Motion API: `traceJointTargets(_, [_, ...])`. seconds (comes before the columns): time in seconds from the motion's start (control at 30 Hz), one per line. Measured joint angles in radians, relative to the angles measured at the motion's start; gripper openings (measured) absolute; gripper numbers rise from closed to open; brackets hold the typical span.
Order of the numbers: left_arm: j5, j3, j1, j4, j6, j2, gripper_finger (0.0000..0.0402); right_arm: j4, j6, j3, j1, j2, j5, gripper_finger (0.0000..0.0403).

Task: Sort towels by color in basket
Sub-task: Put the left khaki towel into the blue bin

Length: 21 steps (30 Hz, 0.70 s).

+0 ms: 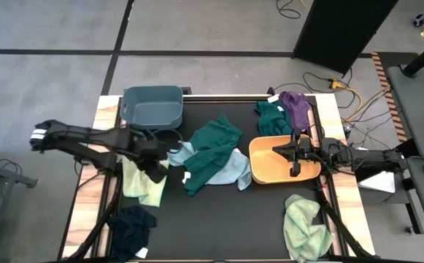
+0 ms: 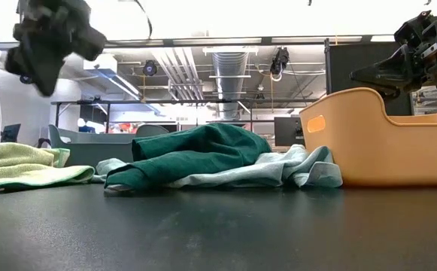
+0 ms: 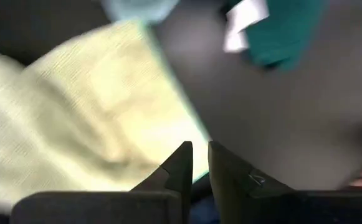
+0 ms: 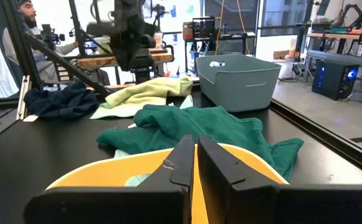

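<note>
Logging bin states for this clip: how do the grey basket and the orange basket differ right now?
The grey basket sits at the table's far left, beyond the left gripper; the orange basket sits on the right, directly under the right gripper. The grey basket is empty; the orange basket is empty too. Both stand upright and open-topped.

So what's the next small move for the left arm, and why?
Probably lower the left claw onto the pale green towel and open it to grasp. Its fingers look shut and empty, hovering just above that towel's edge, and the low view shows the arm well above the table. The right claw waits over the yellow basket.
</note>
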Motion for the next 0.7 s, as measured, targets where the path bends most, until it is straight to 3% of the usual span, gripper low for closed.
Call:
traceJointTargets(0.37, [0.025, 0.022, 0.037, -0.171, 0.155, 0.323, 0.0039, 0.000, 0.000, 0.000, 0.000, 0.000, 0.000, 0.0013])
traceJointTargets(0.7, [0.016, 0.021, 0.118, -0.338, 0.296, 0.392, 0.0097, 0.000, 0.000, 0.000, 0.000, 0.000, 0.000, 0.0013])
